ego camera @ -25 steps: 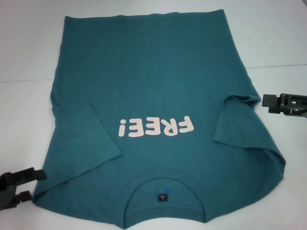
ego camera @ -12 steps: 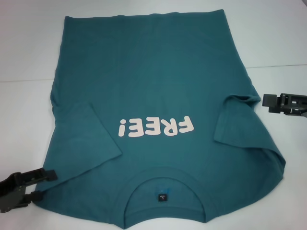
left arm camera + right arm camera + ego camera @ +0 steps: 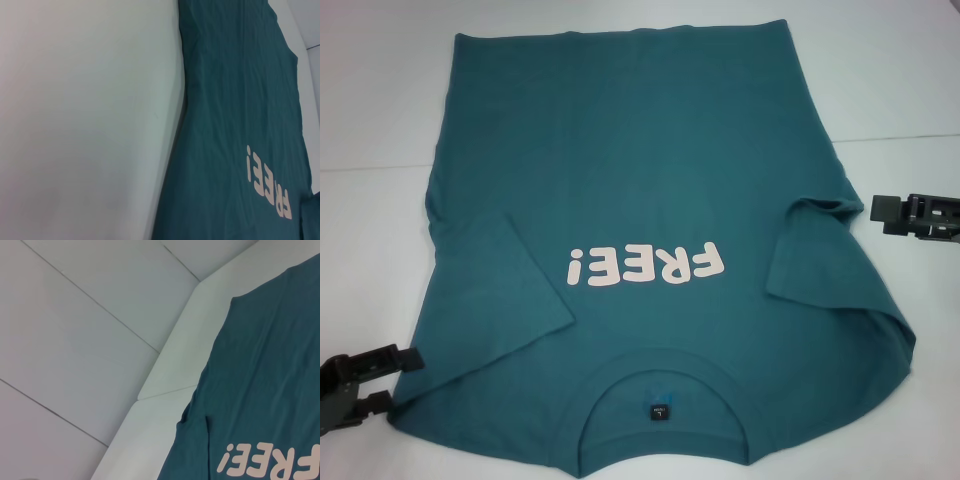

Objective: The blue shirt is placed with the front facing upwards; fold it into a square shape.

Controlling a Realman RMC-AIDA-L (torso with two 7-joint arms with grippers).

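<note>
The blue shirt lies flat on the white table, front up, with the pale "FREE!" print showing and its collar toward me. Both sleeves are folded inward over the body. My left gripper sits open at the shirt's near left shoulder edge, holding nothing. Beside the folded right sleeve, just off the cloth, hovers my right gripper. The left wrist view shows the shirt and bare table beside it. The right wrist view shows the shirt with the print.
White table surface lies on both sides of the shirt. The table's far edge runs behind the shirt's hem. Pale panelled surfaces lie beyond the table in the right wrist view.
The left gripper moved right toward the shirt's shoulder, then drew back a little to the left. The right gripper has stayed in place. The shirt has not moved.
</note>
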